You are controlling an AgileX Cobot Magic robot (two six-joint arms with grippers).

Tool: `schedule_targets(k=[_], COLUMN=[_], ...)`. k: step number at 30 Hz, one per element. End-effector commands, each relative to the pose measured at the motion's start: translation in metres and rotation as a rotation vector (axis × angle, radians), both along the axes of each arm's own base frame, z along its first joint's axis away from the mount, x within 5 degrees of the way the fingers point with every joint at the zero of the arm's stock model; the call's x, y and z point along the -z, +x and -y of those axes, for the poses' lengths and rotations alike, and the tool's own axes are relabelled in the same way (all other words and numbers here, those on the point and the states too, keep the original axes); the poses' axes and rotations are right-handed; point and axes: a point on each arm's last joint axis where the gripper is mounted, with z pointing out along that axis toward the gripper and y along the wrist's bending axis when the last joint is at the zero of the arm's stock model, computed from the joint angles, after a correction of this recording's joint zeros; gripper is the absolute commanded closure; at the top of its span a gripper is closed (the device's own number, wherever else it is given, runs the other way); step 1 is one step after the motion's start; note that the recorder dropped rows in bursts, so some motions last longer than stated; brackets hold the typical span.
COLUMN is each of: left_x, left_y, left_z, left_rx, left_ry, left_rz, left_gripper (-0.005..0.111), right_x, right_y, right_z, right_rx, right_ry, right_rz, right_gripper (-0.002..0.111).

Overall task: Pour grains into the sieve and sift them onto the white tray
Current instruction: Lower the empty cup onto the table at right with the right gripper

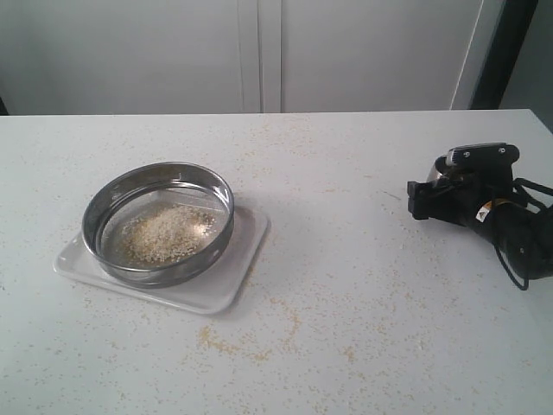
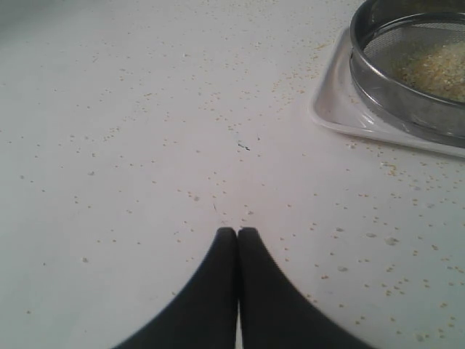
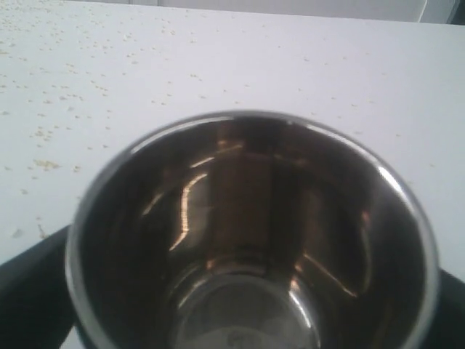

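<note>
Resting on the white tray (image 1: 226, 290) at the left of the bench (image 1: 371, 303), the sieve (image 1: 173, 266) was seen with a heap of grains (image 1: 166, 235) on its mesh. The jaws of the left gripper (image 2: 237, 236) were pressed together, empty, with the sieve near and ahead of them. The right gripper (image 1: 423, 197), well apart at the right, had a steel cup (image 3: 254, 233) between its jaws; whether it was gripped could not be told. The left arm was judged the nearer for sifting.
</note>
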Motion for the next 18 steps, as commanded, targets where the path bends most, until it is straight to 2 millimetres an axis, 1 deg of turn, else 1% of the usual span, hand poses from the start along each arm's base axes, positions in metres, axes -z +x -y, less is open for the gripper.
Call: schedule_targets(k=[1,3,9,13,18], left_x=[0.001,0.001,0.001,0.001,0.001], left_y=[0.000,0.000,0.000,0.000,0.000], left_z=[0.000,0.000,0.000,0.000,0.000], left_rx=[-0.002,-0.002,-0.002,-0.002,-0.002], left_ry=[0.002,0.002,0.002,0.002,0.002], left_rz=[0.000,0.000,0.000,0.000,0.000], left_gripper=[0.107,0.107,0.107,0.107,0.107], right_x=[-0.002,-0.004,-0.020,-0.035,-0.061], right_y=[0.002,0.002,0.003,0.004,0.003], right_z=[0.001,0.001,0.002,0.001,0.000], right_rx=[0.002,0.002,0.003,-0.002,-0.022], right_ry=[-0.005,-0.005,-0.008,-0.012,-0.039], right_rz=[0.024,0.030,0.062,0.096,0.108], right_gripper=[0.013,0.013,0.013,0.013,0.013])
